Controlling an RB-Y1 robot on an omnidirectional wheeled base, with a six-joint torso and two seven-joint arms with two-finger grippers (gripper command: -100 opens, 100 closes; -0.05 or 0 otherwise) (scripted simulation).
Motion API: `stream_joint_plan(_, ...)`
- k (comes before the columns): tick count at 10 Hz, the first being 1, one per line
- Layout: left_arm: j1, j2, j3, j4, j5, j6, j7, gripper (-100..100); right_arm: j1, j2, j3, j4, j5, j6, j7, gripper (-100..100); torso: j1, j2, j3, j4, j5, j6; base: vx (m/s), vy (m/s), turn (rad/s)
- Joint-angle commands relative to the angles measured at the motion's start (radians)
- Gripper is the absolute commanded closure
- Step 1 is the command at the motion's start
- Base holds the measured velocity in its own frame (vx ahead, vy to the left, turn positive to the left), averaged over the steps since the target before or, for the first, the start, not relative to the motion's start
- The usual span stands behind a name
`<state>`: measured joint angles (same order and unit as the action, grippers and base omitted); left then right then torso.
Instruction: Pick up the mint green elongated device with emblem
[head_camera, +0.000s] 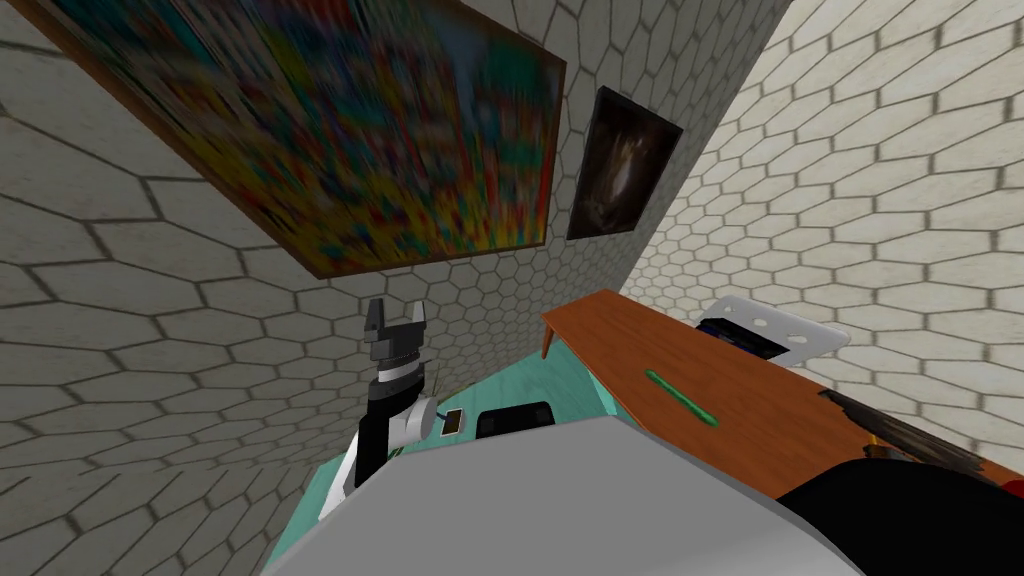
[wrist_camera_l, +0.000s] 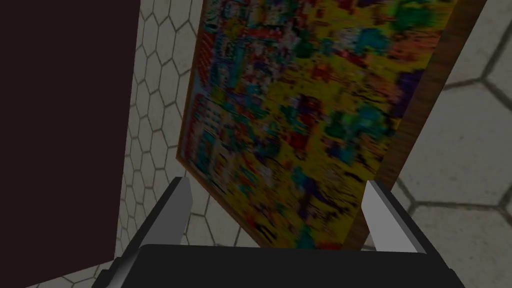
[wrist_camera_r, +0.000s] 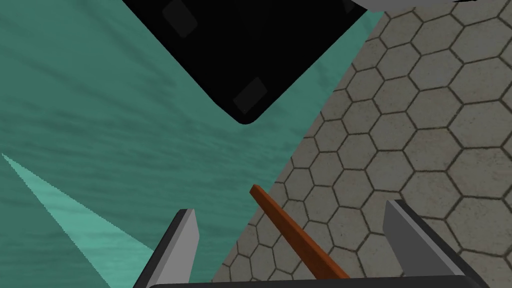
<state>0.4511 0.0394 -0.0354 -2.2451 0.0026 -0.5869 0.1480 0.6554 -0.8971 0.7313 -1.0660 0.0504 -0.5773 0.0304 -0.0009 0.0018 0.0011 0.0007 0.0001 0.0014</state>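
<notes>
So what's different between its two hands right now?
The left gripper is raised toward the colourful picture; the right gripper faces the teal floor by the wall. A thin brown table leg lies ahead of the right gripper, none ahead of the left. Both are open, empty.

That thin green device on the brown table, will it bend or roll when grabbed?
Probably stiff: the green device lies straight. It looks slim, lying flat on the table, so likely light and apt to slide.

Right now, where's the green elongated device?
Head view, on my right: the green device lies on the brown table, toward its near edge, apart from the white holed object behind it.
</notes>
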Motion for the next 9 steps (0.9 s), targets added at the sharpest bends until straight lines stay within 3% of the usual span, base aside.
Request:
stream_joint_plan(1, 0.000, 0.000, 0.000, 0.000, 0.000, 0.000, 0.000, 0, -0.010, -0.005, 0.009, 0.045, 0.000, -0.005, -0.004, -100, 0.000, 0.000, 0.000, 0.000, 0.000, 0.000, -0.002, 0.000, -0.010)
stream_joint_plan(2, 0.000, 0.000, 0.000, 0.000, 0.000, 0.000, 0.000, 0, -0.013, -0.038, 0.044, 0.094, -0.007, -0.018, 0.005, -100, 0.000, 0.000, 0.000, 0.000, 0.000, 0.000, -0.008, 0.008, 0.352)
stream_joint_plan(3, 0.000, 0.000, 0.000, 0.000, 0.000, 0.000, 0.000, 0, -0.013, -0.038, 0.044, 0.110, -0.007, -0.018, 0.005, -100, 0.000, 0.000, 0.000, 0.000, 0.000, -0.002, -0.006, -0.007, 0.142)
stream_joint_plan(4, 0.000, 0.000, 0.000, 0.000, 0.000, 0.000, 0.000, 0, -0.018, -0.065, 0.078, 0.174, -0.014, -0.031, 0.014, -100, -0.001, 0.000, 0.000, 0.000, 0.000, 0.000, -0.007, -0.011, 0.209)
stream_joint_plan(5, 0.000, 0.000, 0.000, 0.000, 0.000, 0.000, 0.000, 0, -0.018, -0.070, 0.078, 0.174, -0.014, -0.031, 0.014, -100, -0.001, 0.000, 0.000, 0.000, 0.000, -0.001, -0.009, -0.015, 0.160)
stream_joint_plan(6, 0.000, 0.000, 0.000, 0.000, 0.000, 0.000, 0.000, 0, -0.025, -0.098, 0.111, 0.235, -0.021, -0.043, 0.024, -100, -0.002, 0.000, 0.000, 0.000, 0.000, 0.000, -0.010, -0.018, 0.277)
stream_joint_plan(7, 0.000, 0.000, 0.000, 0.000, 0.000, 0.000, 0.000, 0, -0.025, -0.098, 0.111, 0.235, -0.021, -0.043, 0.024, -100, -0.002, 0.000, 0.000, 0.000, 0.000, -0.001, -0.007, -0.024, 0.167)
stream_joint_plan(8, 0.000, 0.000, 0.000, 0.000, 0.000, 0.000, 0.000, 0, -0.034, -0.124, 0.142, 0.264, -0.029, -0.055, 0.034, -100, -0.002, 0.000, 0.000, 0.000, -0.001, 0.000, -0.012, -0.035, 0.317)
stream_joint_plan(9, 0.000, 0.000, 0.000, 0.000, 0.000, 0.000, 0.000, 0, -0.034, -0.124, 0.142, 0.284, -0.029, -0.055, 0.034, -100, -0.003, -0.001, 0.000, 0.000, 0.000, -0.001, -0.009, -0.040, 0.122)
